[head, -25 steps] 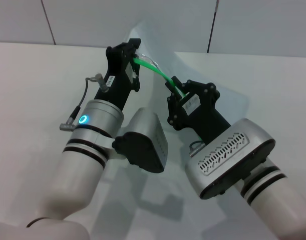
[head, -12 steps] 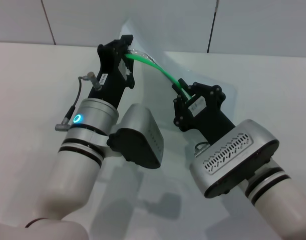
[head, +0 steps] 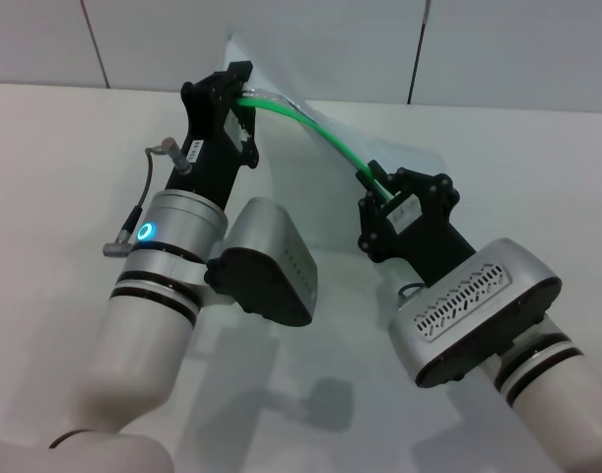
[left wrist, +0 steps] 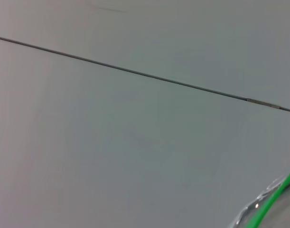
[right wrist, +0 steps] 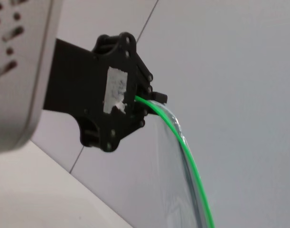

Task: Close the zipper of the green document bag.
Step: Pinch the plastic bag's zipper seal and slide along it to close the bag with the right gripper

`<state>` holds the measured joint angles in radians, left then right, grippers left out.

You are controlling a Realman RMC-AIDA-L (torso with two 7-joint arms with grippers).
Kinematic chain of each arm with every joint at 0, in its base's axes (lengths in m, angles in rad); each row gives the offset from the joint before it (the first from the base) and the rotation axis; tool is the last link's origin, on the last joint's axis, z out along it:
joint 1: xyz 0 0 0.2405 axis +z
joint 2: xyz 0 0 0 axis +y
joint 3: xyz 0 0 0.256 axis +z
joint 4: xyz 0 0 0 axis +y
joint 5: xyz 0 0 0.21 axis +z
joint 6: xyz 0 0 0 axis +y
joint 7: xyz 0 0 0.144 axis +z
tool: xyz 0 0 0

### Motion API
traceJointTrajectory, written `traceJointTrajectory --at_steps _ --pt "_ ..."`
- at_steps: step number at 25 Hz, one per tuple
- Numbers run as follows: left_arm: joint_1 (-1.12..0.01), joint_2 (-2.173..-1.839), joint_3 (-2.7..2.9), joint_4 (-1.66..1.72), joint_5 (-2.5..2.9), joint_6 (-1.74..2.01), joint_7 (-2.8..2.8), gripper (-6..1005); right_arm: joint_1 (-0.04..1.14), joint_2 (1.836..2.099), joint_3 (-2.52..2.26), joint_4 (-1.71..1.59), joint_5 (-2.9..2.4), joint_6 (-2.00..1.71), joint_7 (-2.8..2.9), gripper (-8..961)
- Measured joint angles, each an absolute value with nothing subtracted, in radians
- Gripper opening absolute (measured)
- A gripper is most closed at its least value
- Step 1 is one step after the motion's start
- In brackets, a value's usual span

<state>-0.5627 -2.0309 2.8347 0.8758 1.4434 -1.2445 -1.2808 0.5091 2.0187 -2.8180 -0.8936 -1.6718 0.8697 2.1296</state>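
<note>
White worktop (head: 74,128), matt, backed by a pale panelled wall (head: 281,39) with dark seams; carries the scene.

Left arm: silver-grey forearm with a lit blue ring, black wrist bracket, thin grey cable at its side. Left gripper (head: 243,87) raised above the worktop at the left of the head view, clenched on the far-left end of the zipper (head: 320,138). In the right wrist view the same left gripper (right wrist: 152,97) shows as a black bracket with a worn white label, the green strip leaving it from between the fingers.

Zipper: thin bright green strip, running in a shallow downward arc from the left gripper to the right gripper, held clear of the worktop along its whole visible length. Slider not discernible. A short stretch of the strip (left wrist: 273,202) crosses one corner of the left wrist view, with clear crinkled film beside it.

Green document bag (head: 310,113): translucent, pale, hanging and billowing behind and below the green edge, between the two grippers; lifted at its top edge; whether its lower part rests on the worktop is not discernible. In the right wrist view the clear sheet (right wrist: 175,190) curves beneath the green strip.

Right arm: silver-grey housing with slotted vents, black wrist bracket with a white label. Right gripper (head: 376,180) lower and to the right, closed on the zipper at the arc's lower end.
</note>
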Motion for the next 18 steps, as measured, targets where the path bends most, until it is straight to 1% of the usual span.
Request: traceJointTrajectory --at_steps 18 --pt "-0.563 -2.031 2.833 0.876 1.443 -1.247 -1.281 68 0.503 2.020 -2.818 -0.804 -1.612 0.870 2.180 79"
